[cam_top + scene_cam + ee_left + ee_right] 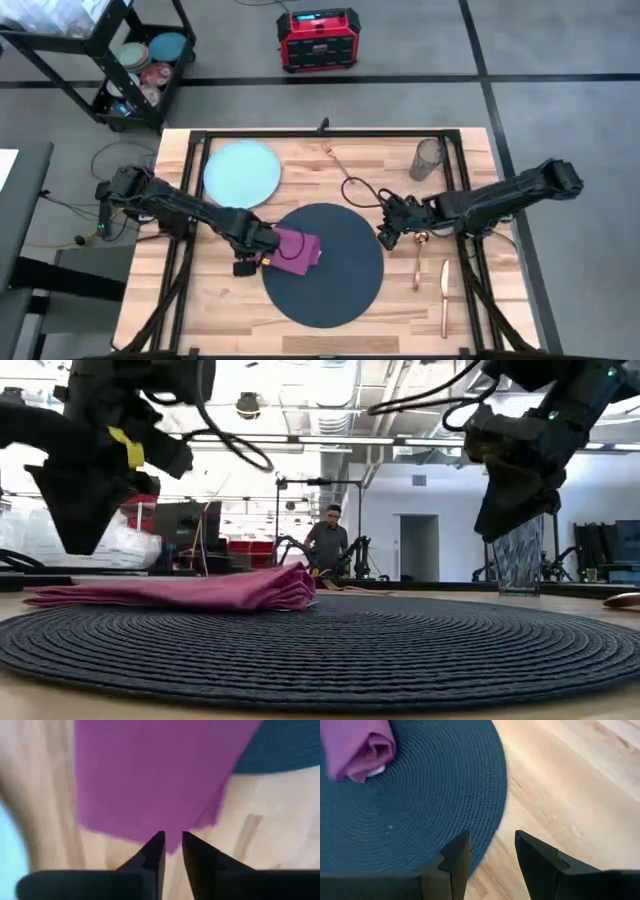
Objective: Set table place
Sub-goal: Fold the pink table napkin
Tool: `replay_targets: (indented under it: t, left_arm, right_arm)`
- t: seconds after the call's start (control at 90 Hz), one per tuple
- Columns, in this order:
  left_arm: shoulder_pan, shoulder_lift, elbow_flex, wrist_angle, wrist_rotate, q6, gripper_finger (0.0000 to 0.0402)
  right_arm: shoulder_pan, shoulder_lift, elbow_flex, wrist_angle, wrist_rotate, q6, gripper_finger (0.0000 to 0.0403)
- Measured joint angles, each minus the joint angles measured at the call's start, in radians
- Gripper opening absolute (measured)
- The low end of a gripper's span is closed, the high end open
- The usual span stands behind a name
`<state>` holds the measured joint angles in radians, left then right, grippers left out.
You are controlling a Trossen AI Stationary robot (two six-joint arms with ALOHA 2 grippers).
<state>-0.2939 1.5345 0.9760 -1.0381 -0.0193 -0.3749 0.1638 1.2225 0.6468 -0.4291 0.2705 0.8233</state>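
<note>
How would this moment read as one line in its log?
left pincer: at napkin edge, nearly shut | right pincer: open by mat | plate: off mat

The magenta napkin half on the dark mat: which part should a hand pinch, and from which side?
Probably the flat edge of the napkin that overhangs the mat onto the bare table, approached from the left hand side. That end lies thin and flat; the end on the mat is bunched into thick folds.
</note>
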Motion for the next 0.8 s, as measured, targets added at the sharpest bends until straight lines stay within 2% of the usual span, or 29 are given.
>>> replay_targets:
  t: [0.133, 0.211, 0.356, 0.444, 0.522, 0.711, 0.8]
  left_arm:
    - [-0.015, 0.0, 0.006, 0.022, -0.013, -0.009, 0.0102]
    - [-0.016, 0.0, 0.01, 0.075, -0.066, -0.008, 0.0107]
    - [0.028, 0.005, 0.01, 0.165, -0.137, 0.041, 0.0084]
    - [0.072, 0.005, 0.01, 0.324, -0.094, 0.051, 0.0043]
    - [0.112, 0.005, 0.01, 0.472, -0.032, 0.041, 0.001]
    - [0.181, 0.005, 0.01, 0.606, -0.039, -0.055, 0.0001]
    - [0.177, 0.005, 0.01, 0.628, 0.028, -0.061, 0.0]
  right_arm:
    - [0.007, 0.038, 0.0, 0.045, -0.018, -0.001, 0.0141]
    - [0.002, 0.058, 0.0, 0.102, -0.078, -0.025, 0.0133]
    - [-0.01, 0.118, -0.001, 0.181, -0.16, -0.053, 0.007]
    - [-0.009, 0.135, -0.001, 0.266, -0.185, -0.073, 0.0017]
    - [-0.027, 0.157, -0.001, 0.358, -0.233, -0.088, 0.0008]
    - [-0.099, 0.276, 0.001, 0.612, -0.392, -0.098, 0.0001]
    - [-0.121, 0.345, 0.001, 0.713, -0.494, -0.091, 0.0]
